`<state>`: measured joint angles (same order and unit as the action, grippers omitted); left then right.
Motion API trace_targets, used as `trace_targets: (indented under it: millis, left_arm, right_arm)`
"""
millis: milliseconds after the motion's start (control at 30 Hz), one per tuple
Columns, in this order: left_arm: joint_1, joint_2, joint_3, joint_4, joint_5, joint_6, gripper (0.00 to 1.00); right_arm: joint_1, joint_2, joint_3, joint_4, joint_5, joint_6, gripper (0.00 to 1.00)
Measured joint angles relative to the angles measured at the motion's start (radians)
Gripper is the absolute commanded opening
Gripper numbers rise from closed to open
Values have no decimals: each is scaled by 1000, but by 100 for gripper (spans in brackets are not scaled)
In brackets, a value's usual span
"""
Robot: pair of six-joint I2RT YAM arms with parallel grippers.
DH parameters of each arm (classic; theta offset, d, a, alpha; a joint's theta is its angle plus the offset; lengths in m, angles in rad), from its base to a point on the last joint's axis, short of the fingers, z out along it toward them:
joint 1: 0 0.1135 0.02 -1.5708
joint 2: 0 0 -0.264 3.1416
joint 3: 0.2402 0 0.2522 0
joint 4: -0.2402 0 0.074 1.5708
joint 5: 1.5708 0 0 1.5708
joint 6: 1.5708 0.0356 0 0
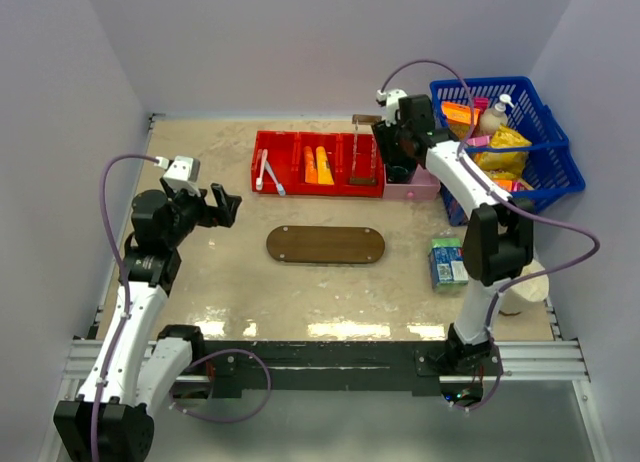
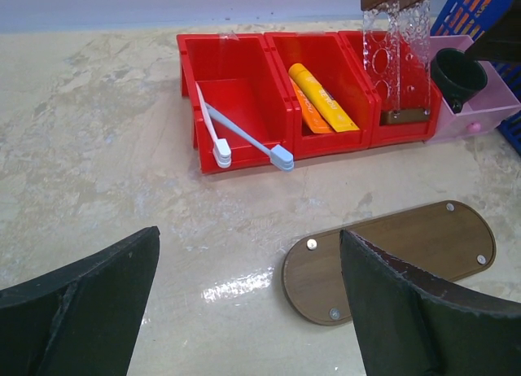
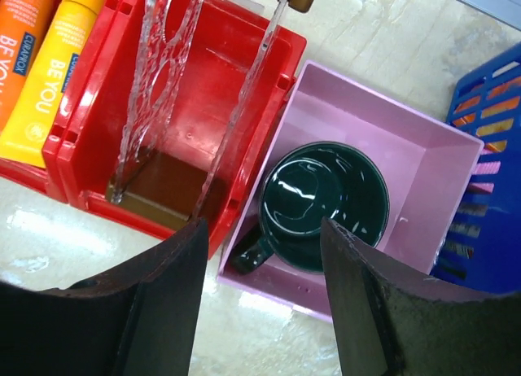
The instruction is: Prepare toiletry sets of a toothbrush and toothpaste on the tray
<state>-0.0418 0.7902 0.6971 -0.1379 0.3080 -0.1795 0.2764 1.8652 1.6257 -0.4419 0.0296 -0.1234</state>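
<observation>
Left gripper [image 2: 248, 238] — spread wide — nearer toothbrushes [image 2: 244, 133], slanted ahead in bin [image 2: 228, 46] left part. Right gripper [image 3: 264, 225] apart too.

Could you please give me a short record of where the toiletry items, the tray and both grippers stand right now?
tray: dark brown wooden oval board, nothing on it, in front of the red three-compartment plastic bin
toothbrushes: two slim white plastic ones, bin's left compartment
toothpaste: one orange and one yellow squeeze tube, middle compartment
left gripper: open, empty, left of the tray
right gripper: open, empty, above the bin's right compartment and pink square box
sets made: none
</observation>
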Motion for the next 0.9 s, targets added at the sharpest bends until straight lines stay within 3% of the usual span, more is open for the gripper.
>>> trace_targets:
  millis: [400,600,900]
  left_arm:
    - [0,18,0,-2,6,0,95]
    - [0,27,0,-3,6,0,95]
    - [0,28,0,-6,6,0,95]
  right_arm:
    - [-16,147,65,-36,-20,-95,56]
    - [-25,157,64,-36,-20,-106,48]
    - [-42,157,63,-37,-21,-108,45]
